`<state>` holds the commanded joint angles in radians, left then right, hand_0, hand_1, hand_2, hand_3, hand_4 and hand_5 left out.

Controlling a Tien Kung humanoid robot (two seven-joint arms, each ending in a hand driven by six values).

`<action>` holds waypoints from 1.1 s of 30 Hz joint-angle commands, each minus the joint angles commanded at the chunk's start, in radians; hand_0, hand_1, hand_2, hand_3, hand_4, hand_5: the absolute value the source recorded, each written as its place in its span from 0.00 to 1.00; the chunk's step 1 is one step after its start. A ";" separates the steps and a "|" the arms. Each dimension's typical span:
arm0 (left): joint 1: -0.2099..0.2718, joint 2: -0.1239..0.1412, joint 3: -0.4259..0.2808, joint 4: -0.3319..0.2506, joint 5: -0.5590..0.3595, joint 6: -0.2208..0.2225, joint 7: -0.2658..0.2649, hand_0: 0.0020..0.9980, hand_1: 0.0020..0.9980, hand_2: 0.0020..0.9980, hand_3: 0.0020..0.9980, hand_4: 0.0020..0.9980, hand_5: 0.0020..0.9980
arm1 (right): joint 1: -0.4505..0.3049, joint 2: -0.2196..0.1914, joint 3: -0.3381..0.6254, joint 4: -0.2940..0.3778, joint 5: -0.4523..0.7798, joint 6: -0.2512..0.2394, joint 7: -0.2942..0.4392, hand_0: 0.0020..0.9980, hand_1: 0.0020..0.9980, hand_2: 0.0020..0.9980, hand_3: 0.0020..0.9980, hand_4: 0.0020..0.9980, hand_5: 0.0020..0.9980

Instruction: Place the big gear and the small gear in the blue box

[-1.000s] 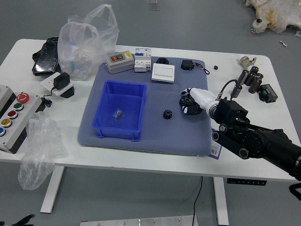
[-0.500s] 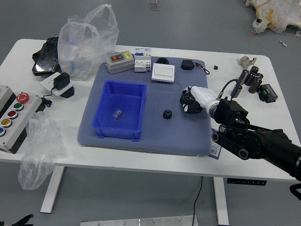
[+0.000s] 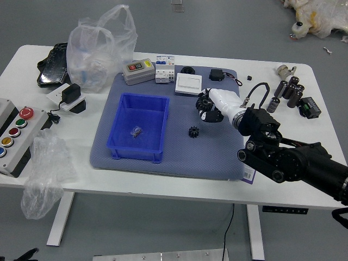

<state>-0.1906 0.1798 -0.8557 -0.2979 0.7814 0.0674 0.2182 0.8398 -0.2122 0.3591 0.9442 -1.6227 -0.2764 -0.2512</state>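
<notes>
My right hand [image 3: 211, 110] is above the mat's right part, its fingers closed on the big gear [image 3: 204, 102], a dark toothed wheel partly hidden by them. The small black gear [image 3: 193, 132] lies on the mat, below and to the left of that hand. Left of both gears stands the blue box [image 3: 111, 130], open at the top, with a small clear object inside. At the bottom left corner only a dark tip of my left hand [image 3: 27, 254] shows.
A white square box [image 3: 188, 84] and a grey switch box [image 3: 139, 71] stand along the back of the blue-grey mat [image 3: 179, 163]. Plastic bags [image 3: 98, 54] and a button panel [image 3: 19, 133] are at the left. Dark cylinders [image 3: 293, 92] stand at the right.
My right hand has moved left and toward the table's far side, and the big gear has moved with it. The small gear and the blue box have stayed where they were.
</notes>
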 joint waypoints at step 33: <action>0.000 0.002 -0.011 -0.002 0.012 0.000 0.008 0.65 0.43 0.50 0.72 0.70 0.73 | 0.058 0.057 -0.114 0.251 -0.152 0.106 -0.053 0.48 0.89 0.95 0.86 0.62 0.18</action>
<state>-0.1911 0.1819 -0.8665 -0.3002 0.7939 0.0677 0.2266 0.8979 -0.1548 0.2450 1.1953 -1.7747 -0.1701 -0.3040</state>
